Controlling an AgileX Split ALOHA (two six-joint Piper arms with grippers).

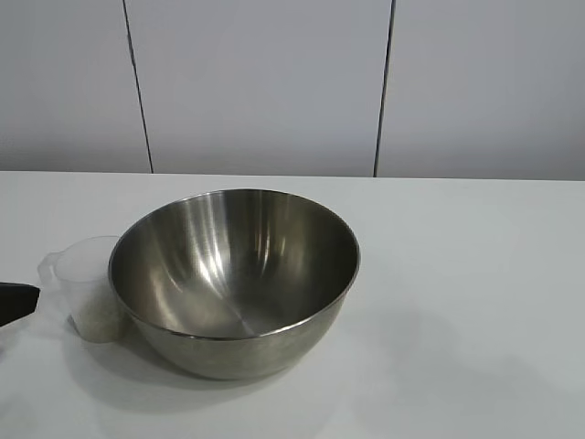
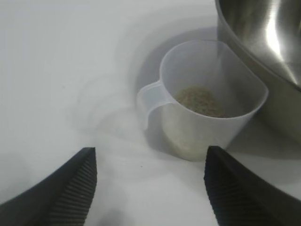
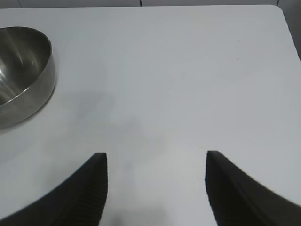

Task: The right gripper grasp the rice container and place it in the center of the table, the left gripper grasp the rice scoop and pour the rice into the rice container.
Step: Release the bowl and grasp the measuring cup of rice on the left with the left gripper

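Gleaming unmarked rice container (image 1: 235,274), rice scoop (image 1: 91,285)

You've got a plain white counter (image 1: 475,302) running back to a pale panelled wall (image 1: 265,82). Two things sit directly on it. The steel rice container (image 1: 235,279) stands upright roughly mid-counter, slightly left of centre; inside looks bare as far as you can see. The clear plastic rice scoop (image 1: 90,288) stands upright just left of it, right beside the bowl's wall; contact can't be judged. Scoop handle points away from the bowl. A small heap of rice (image 2: 200,101) lies in the scoop's bottom. Right half of the counter shows only bare white surface and soft shadows.
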